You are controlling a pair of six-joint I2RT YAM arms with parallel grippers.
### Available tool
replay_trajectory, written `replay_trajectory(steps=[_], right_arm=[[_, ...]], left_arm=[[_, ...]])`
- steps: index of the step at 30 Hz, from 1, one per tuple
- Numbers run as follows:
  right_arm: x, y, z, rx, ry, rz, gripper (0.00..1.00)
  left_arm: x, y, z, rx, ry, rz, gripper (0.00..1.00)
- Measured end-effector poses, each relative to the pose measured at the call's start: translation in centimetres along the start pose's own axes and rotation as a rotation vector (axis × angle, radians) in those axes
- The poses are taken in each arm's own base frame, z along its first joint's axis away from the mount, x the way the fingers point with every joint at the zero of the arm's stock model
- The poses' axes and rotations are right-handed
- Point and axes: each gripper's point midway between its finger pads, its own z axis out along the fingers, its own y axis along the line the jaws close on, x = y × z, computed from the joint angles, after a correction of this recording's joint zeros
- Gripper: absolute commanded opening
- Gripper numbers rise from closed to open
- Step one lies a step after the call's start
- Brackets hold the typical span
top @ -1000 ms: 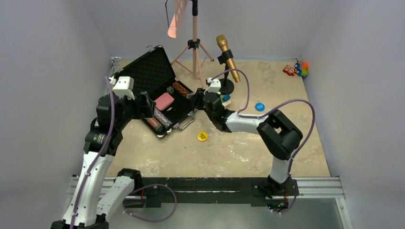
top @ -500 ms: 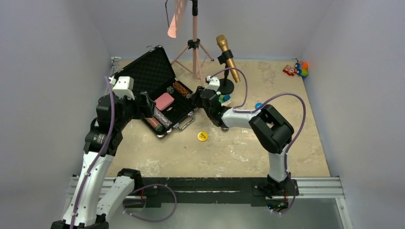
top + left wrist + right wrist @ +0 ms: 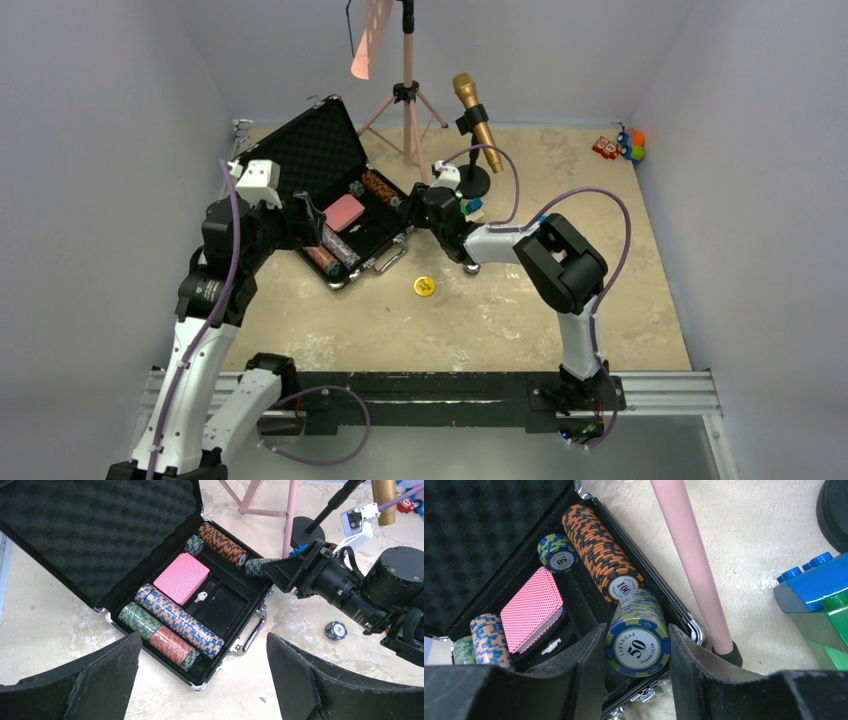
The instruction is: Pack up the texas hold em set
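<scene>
The right gripper holds a chip stack at the edge of the case.

From above, the open case lies on the left side of the table, and a yellow button sits outside it; the chip stack looks small here. The left wrist view shows the left gripper spread wide and holding nothing, above the case, with one loose chip out on the table. The right wrist view shows the jaws pinching the stack just beside the orange chips. The stack is inside the rim, so it would stay in the case if let go there. The slot under it is hidden.
</scene>
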Motion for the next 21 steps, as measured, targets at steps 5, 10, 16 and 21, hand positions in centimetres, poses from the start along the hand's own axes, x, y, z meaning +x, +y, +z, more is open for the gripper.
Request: replay_trajectory(steps=[5, 10, 16, 21], right_arm=[[-0.1, 0.0, 0.2, -0.011, 0.001, 0.012, 0.14], [0.0, -0.1, 0.2, -0.001, 0.009, 0.009, 0.56], [-1.2, -0.6, -0.4, 0.031, -0.011, -0.002, 0.77], [-3.9, 0.0, -1.8, 0.036, -0.051, -0.025, 0.76]], left_arm=[[0.0, 0.0, 0.1, 0.0, 0.002, 0.002, 0.98], [0.1, 0.0, 0.1, 0.0, 0.003, 0.01, 0.98], [0.1, 0.1, 0.1, -0.001, 0.003, 0.018, 0.98], [0.0, 0.1, 0.1, 0.0, 0.003, 0.019, 0.98]])
